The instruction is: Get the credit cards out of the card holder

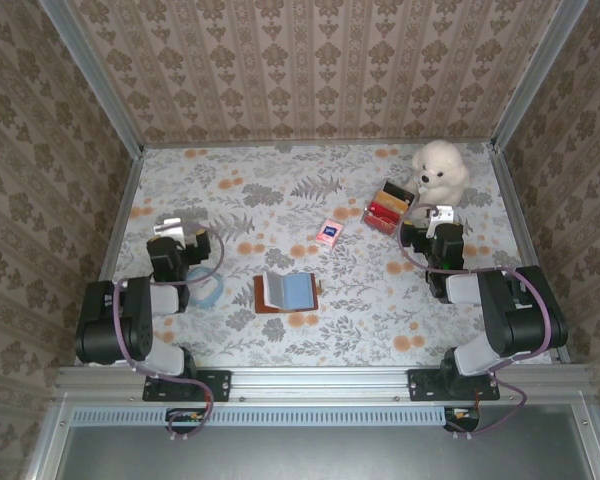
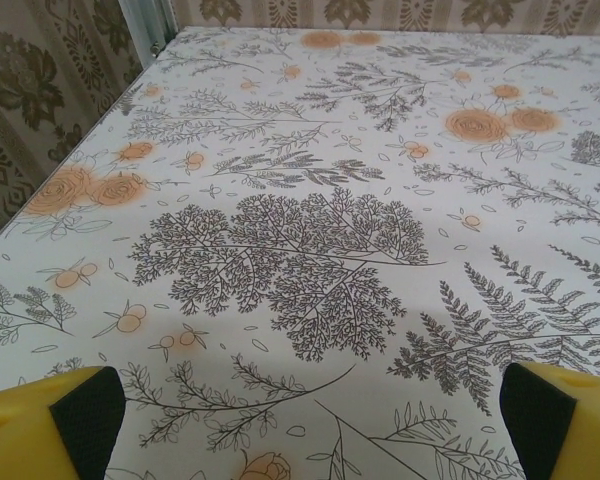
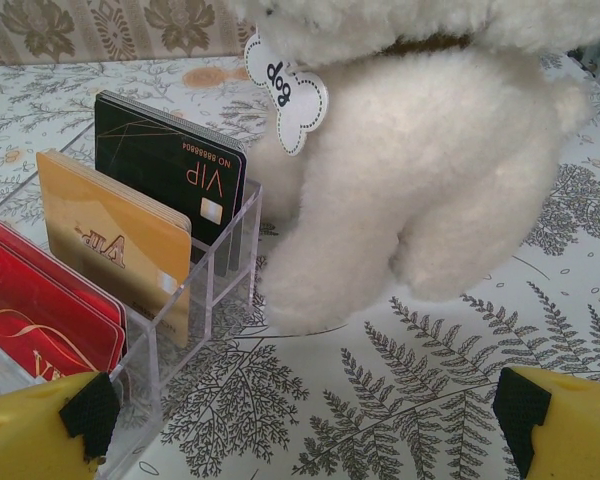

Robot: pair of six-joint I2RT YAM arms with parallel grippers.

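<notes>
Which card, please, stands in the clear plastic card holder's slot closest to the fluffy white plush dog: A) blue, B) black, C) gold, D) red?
B: in the clear plastic card holder, the black VIP card stands nearest the fluffy white plush dog; the gold card comes next.

We see a laboratory robot cell dressed to look domestic: the bench is covered with a floral cloth and boxed in on three sides by wallpaper-patterned panels held in aluminium posts. Along the near edge we note a metal rail, to which the left arm's base and the right arm's base are bolted.
</notes>
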